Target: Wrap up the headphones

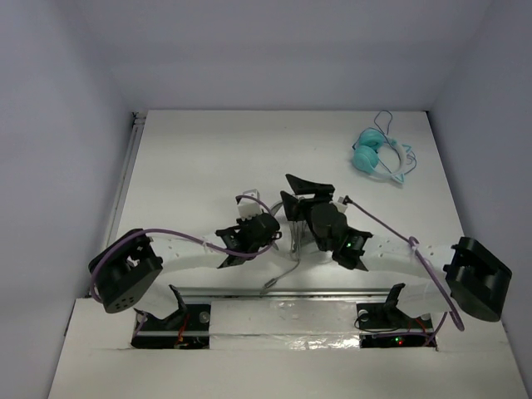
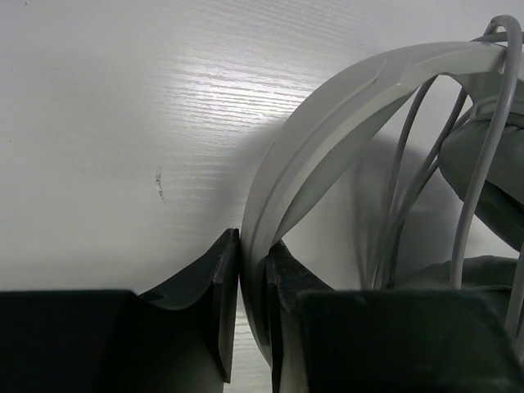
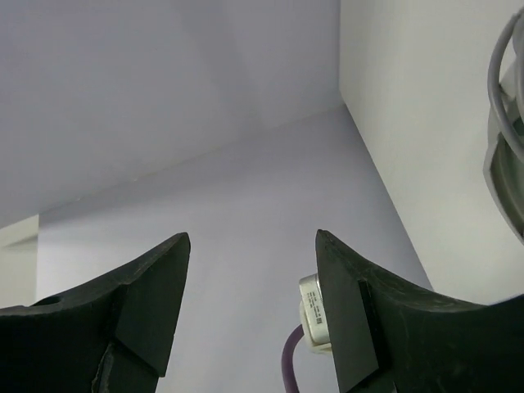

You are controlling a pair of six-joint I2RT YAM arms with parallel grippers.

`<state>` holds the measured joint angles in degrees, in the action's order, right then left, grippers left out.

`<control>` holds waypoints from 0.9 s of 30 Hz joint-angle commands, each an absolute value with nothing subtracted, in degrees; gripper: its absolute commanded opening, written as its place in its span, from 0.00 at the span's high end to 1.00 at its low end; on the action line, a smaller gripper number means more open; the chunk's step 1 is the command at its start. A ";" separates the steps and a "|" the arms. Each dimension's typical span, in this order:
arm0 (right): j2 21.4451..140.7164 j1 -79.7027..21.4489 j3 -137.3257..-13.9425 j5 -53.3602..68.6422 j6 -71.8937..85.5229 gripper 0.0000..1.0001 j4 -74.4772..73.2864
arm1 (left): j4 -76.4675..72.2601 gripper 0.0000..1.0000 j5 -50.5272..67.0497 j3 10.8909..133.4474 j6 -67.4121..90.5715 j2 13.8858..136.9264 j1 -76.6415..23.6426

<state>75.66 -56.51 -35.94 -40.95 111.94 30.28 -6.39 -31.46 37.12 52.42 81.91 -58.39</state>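
While my left claw (image 2: 252, 246) pinches the headphones (image 2: 327, 139) by their stiff-looking band, my right claw (image 3: 250, 246) gapes empty, free for the limp cable (image 2: 483, 172).

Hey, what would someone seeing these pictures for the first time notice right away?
The left tool is clamped on the white headband of the headphones, at the middle of the table. Next to it the right tool stands open and empty, and small teal headphones lie at the table's far right.
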 commanded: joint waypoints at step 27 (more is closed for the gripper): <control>24.18 -55.20 -56.23 -39.21 47.12 0.28 -34.16 | -11.87 0.47 -25.66 56.96 38.76 95.90 -45.62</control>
<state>25.08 -55.42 -51.48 -41.30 52.40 -23.62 -10.70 -24.67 56.07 40.97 97.65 -45.45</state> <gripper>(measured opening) 0.674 0.458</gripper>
